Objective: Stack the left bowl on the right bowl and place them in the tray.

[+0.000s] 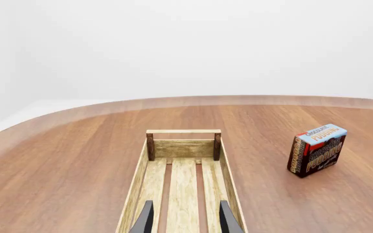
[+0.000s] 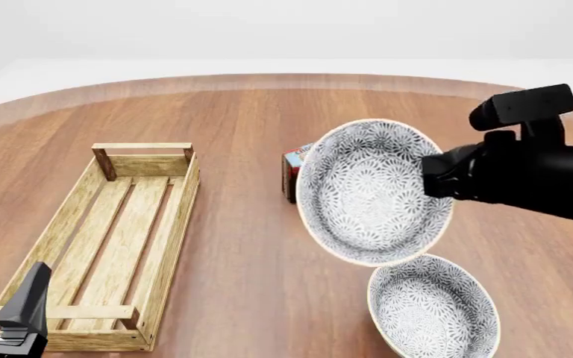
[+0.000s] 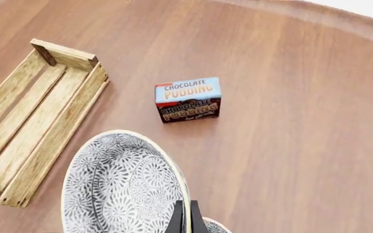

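Observation:
My right gripper [image 2: 434, 177] is shut on the rim of a grey-patterned bowl [image 2: 371, 190], holding it tilted in the air with its inside facing the camera. In the right wrist view the same held bowl [image 3: 122, 189] sits pinched between the fingers of the right gripper [image 3: 186, 219]. A second patterned bowl [image 2: 434, 307] rests on the table just below and in front of it; only a sliver of this bowl [image 3: 213, 226] shows in that wrist view. The long light-wood tray [image 2: 177, 224] lies at the left. My left gripper [image 2: 3, 289] hovers open over its near end, fingers apart above the slats [image 1: 186, 206].
A chocolate pudding box [image 2: 295, 168] stands behind the held bowl, between the tray and the right arm; it also shows as the pudding box [image 1: 317, 149] and the box [image 3: 188, 99]. The tray's far end rail [image 1: 183, 131] faces the table's curved back edge.

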{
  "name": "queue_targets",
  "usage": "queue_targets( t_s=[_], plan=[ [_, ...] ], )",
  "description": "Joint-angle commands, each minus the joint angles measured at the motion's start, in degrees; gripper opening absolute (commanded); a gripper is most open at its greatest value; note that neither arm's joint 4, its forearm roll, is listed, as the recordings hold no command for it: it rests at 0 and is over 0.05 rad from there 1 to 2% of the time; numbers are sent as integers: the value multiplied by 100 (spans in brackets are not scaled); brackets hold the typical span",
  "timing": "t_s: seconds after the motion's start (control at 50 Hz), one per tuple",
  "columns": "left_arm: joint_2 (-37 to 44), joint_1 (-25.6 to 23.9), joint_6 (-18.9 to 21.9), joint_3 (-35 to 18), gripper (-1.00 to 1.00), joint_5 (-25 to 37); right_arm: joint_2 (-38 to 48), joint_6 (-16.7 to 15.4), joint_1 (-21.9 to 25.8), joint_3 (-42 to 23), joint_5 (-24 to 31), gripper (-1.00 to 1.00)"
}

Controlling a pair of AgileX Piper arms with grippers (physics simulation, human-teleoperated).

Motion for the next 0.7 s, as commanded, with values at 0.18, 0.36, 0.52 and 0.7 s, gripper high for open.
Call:
queue_targets(
  t_s=[0.18, 0.36, 0.52, 0.7],
  plan=[
    [0, 0, 0, 0, 100, 0, -1050, 617, -437, 1201, -279, -100],
    [0, 0, 0, 0, 100, 0, -1572, 867, -661, 1809, -374, -100],
    [0, 0, 0, 0, 100, 0, -1875, 1009, -830, 2225, -437, -100],
    [0, 0, 0, 0, 100, 0, -2015, 1118, -996, 2570, -578, -100]
  ],
)
